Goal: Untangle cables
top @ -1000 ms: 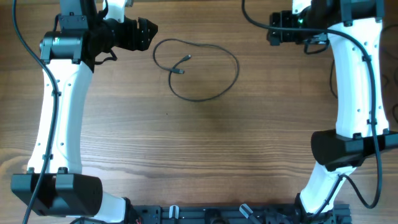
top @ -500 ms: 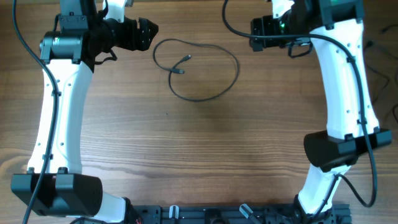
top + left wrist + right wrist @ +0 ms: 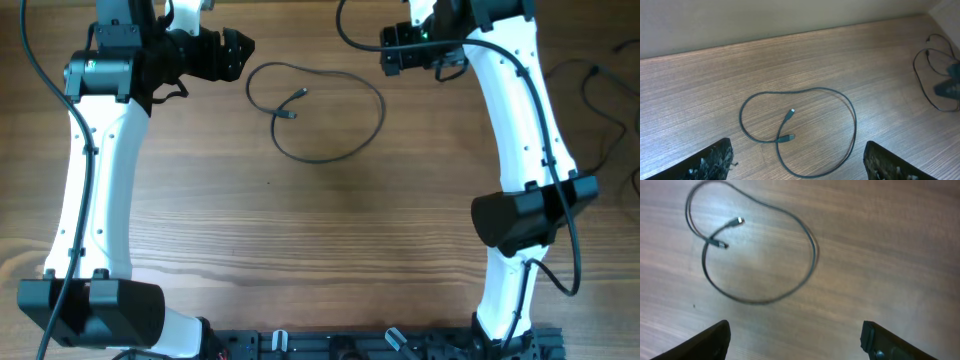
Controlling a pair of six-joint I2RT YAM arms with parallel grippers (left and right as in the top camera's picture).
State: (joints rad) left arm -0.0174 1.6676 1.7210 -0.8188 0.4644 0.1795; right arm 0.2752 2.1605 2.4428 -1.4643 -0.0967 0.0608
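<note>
Thin black looped cable (image 3: 786, 138) between my left gripper (image 3: 244, 50), right gripper (image 3: 795, 326) (both spread, empty); crossed plug ends nearer left.

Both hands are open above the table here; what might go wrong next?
The looped cable crosses itself beside one plug, so pulling a single strand may tighten that crossing. More cables lie beside the right arm and might snag as it moves.
</note>
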